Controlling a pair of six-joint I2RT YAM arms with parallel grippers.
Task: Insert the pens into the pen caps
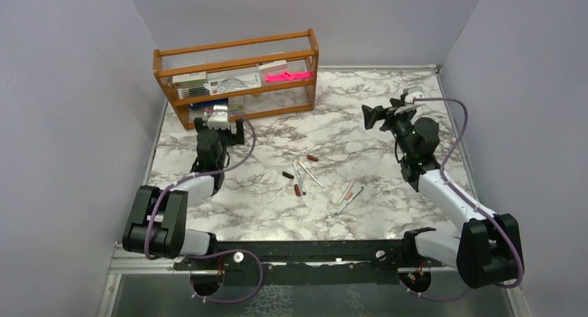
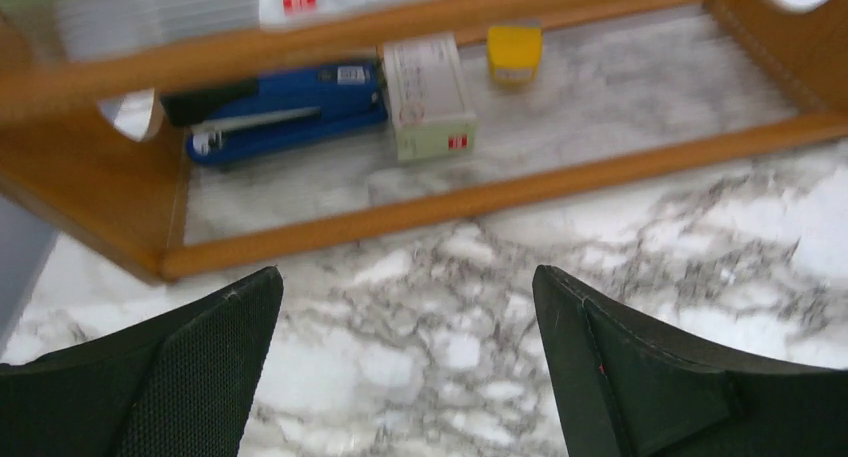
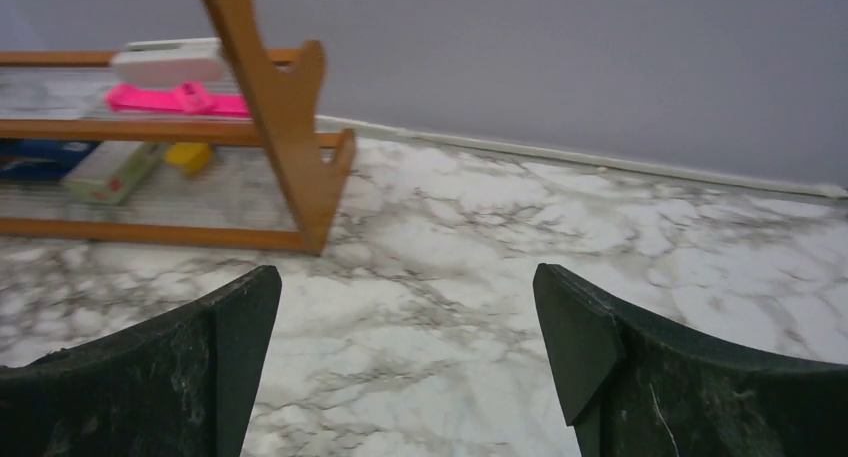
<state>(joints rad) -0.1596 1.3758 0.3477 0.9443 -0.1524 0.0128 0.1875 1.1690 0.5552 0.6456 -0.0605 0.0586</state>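
Several thin white pens [image 1: 299,176] lie in the middle of the marble table, with two more [image 1: 349,195] to their right. A dark red cap [image 1: 313,157] and a black cap [image 1: 288,175] lie by them. My left gripper [image 1: 216,123] is open and empty at the back left, near the wooden rack. In the left wrist view its fingertips [image 2: 235,322] stand wide apart over bare marble. My right gripper [image 1: 374,116] is open and empty at the back right, far from the pens. In the right wrist view its fingertips [image 3: 570,322] frame bare marble. No pen or cap shows in either wrist view.
A wooden rack [image 1: 236,53] stands at the back left with boxed stationery and a bright pink item [image 1: 286,75]. Its lower shelf holds a blue stapler [image 2: 285,102], a small box [image 2: 428,97] and a yellow item [image 2: 514,52]. Grey walls close in three sides.
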